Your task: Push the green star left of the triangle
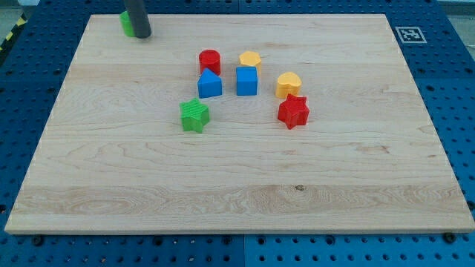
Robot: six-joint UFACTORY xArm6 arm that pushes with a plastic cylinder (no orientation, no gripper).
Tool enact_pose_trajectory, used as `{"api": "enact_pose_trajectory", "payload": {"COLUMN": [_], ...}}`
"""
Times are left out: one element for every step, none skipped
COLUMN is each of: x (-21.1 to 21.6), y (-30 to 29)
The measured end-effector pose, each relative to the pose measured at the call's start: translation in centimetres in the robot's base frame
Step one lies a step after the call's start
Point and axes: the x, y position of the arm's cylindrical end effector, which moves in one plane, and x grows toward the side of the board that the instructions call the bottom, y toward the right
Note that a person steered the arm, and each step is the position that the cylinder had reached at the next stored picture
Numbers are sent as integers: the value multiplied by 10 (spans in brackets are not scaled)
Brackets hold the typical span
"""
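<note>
I'm sitting with my tip point(140, 35) at the far left corner of the counter point(89, 185), touching a small green block point(127, 23) whose shape I can't make out behind the rod. My tool is a bare rod, so there's nothing to part or close, and it's clamped on nothing. The green star point(194, 116) is lying well apart from me, nearer and to my right, just near-left of the blue triangle point(209, 84). That diagonal is what matters: the star is needing to go farther and a touch left, to sit level beside the triangle. I'm judging I'd have to swing round to its near side. Open wood is stretching all along the left. The red cylinder point(209, 60), blue cube point(246, 80), 2 yellow blocks point(250, 59) and red star point(293, 112) are crowding the right.
</note>
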Motion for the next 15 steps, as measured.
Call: {"api": "enact_pose_trajectory", "payload": {"x": [30,76,121,176,239,261,259,256,241,216,205,205,182,173,186], "y": [29,48,67,71,82,165,198,168,135,130,115,82,68,76,99]}}
